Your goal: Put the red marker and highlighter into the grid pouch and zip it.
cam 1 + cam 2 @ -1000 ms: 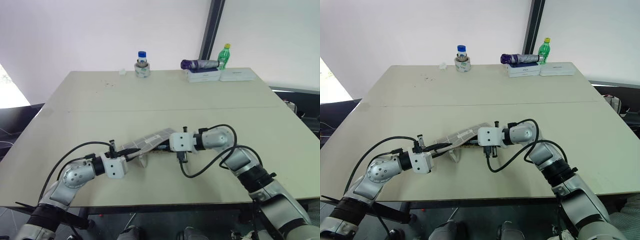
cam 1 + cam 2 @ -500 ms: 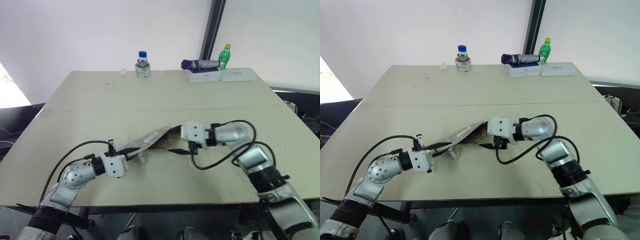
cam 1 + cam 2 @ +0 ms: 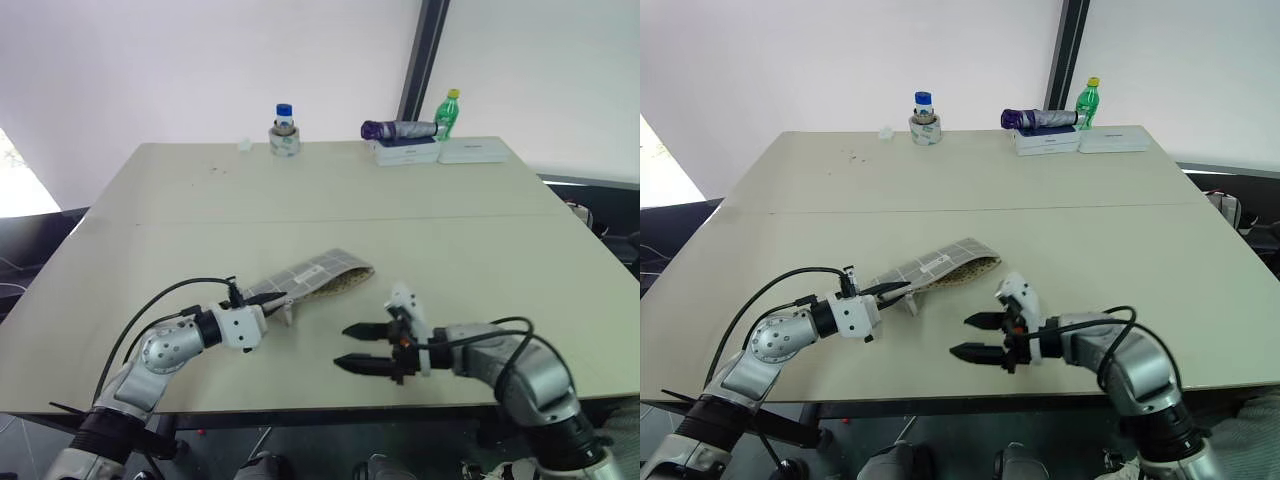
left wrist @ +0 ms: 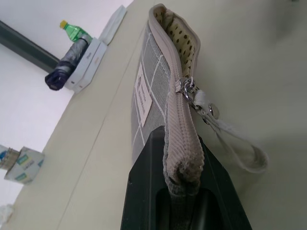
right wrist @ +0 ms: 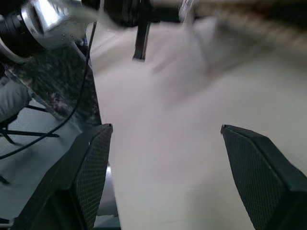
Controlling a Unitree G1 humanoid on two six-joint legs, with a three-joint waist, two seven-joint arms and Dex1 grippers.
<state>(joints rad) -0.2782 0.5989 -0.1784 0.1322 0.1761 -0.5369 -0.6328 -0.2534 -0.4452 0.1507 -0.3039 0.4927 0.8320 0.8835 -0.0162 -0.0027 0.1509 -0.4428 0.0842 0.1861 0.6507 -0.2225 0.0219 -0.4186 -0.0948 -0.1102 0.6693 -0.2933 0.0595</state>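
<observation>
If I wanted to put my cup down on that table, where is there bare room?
The wide middle of the table, between the grid pouch and the far-edge row, is bare, as are both side stretches. It is crowded near the front, where the left gripper pinches the pouch and the open right gripper hangs, and along the back by the jar, boxes and green bottle.

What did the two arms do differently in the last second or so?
The right gripper left the pouch's open end, pulled back toward the table's near edge and now hangs open, empty. The left gripper stayed shut on the pouch's near end; the pouch still lies part unzipped.
</observation>
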